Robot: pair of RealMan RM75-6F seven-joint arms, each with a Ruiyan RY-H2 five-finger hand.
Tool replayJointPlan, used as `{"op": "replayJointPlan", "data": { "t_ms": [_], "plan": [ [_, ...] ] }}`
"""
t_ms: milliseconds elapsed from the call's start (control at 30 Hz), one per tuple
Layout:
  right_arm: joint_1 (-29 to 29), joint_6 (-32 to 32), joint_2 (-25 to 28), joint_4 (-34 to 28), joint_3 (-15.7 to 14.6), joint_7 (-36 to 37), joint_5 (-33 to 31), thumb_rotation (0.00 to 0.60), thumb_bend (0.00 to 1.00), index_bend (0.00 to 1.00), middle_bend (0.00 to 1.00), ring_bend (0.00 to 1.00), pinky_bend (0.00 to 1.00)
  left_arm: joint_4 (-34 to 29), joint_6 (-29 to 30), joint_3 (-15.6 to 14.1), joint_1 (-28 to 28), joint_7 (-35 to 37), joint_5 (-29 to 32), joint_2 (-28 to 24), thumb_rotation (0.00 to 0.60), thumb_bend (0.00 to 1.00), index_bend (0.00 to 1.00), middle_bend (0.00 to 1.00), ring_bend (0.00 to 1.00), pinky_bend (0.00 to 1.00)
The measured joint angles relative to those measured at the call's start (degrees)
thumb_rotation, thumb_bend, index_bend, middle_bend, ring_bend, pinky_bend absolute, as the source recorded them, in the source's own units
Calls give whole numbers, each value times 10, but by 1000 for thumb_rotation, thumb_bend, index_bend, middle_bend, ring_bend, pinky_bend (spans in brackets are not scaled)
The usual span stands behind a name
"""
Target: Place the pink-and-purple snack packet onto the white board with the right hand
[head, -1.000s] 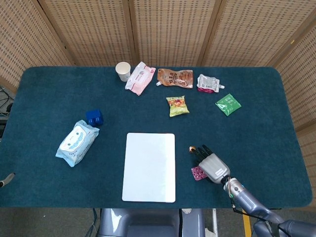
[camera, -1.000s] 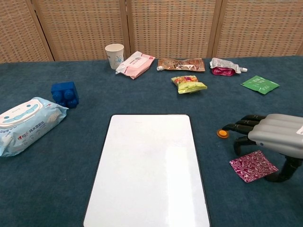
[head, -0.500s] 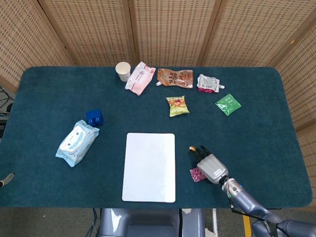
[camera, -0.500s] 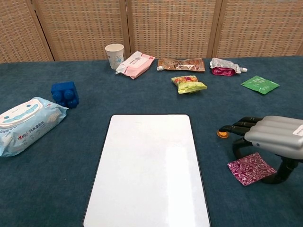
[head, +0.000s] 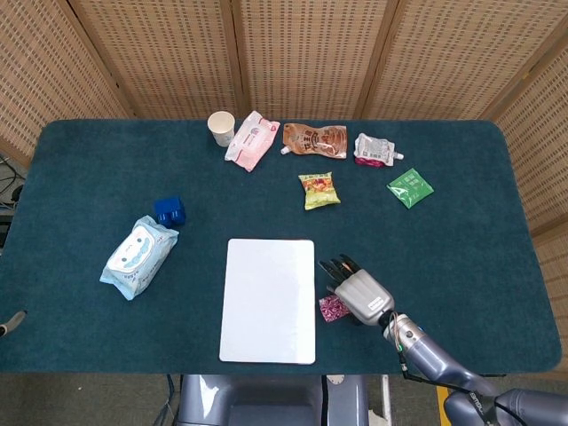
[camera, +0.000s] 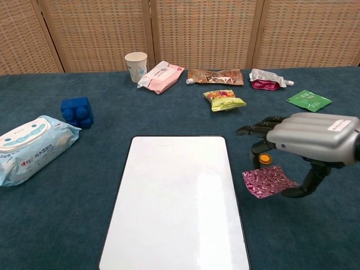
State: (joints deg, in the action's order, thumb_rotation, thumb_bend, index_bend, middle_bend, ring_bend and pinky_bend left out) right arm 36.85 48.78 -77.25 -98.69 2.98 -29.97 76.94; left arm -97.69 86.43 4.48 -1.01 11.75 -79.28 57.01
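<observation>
The pink-and-purple snack packet (camera: 266,181) (head: 333,308) hangs just right of the white board (camera: 174,202) (head: 269,299), close to its right edge. My right hand (camera: 308,138) (head: 358,291) holds it, thumb beneath the packet's right end and fingers curled over it. The packet sits a little above the cloth and does not overlap the board. My left hand just shows at the head view's left edge.
A small orange disc (camera: 265,158) lies under the right hand's fingers. Wet wipes (camera: 31,146) and a blue block (camera: 76,111) lie left of the board. Along the far edge are a paper cup (camera: 136,64), a pink pack (camera: 161,75), several snack pouches and a green sachet (camera: 308,100).
The right hand has moved left toward the board, carrying the packet with it from beside the orange disc to near the board's right edge.
</observation>
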Motion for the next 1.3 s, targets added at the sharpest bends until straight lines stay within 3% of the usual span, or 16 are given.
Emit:
{"op": "replayJointPlan", "data": {
  "t_ms": [300,667,733,767,833,867,1100,1200,1300],
  "plan": [
    [53,-31,-45,-39,36,-52,-118,600,311,551,0,0,0,2,-5,4,2,11,8,-3,584,0,0,0,0,0],
    [123,9,-134,-29,40,-194,-237,600,309,535,0,0,0,12,-23,9,5,23,30,-4,583,0,0,0,0,0],
    [135,27,-150,-25,41,-213,-259,600,239,396,0,0,0,13,-23,10,5,26,29,-4,583,0,0,0,0,0],
    [138,34,-155,-23,41,-218,-267,600,152,236,0,0,0,13,-22,10,5,27,28,-5,583,0,0,0,0,0],
    [144,44,-163,-22,42,-228,-284,600,25,33,0,0,0,13,-22,9,5,29,27,-5,583,0,0,0,0,0],
    [146,48,-165,-22,43,-233,-292,600,2,0,0,0,0,12,-22,9,4,30,26,-6,583,0,0,0,0,0],
    [168,107,-164,-51,50,-286,-396,600,0,0,0,0,0,14,-25,8,5,29,27,-5,583,0,0,0,0,0],
    [171,122,-141,-67,53,-289,-408,600,13,4,0,0,0,15,-28,8,6,27,27,-4,583,0,0,0,0,0],
    [167,126,-116,-69,56,-268,-399,600,153,80,0,0,0,15,-27,7,6,25,27,-3,584,0,0,0,0,0]
  ]
}}
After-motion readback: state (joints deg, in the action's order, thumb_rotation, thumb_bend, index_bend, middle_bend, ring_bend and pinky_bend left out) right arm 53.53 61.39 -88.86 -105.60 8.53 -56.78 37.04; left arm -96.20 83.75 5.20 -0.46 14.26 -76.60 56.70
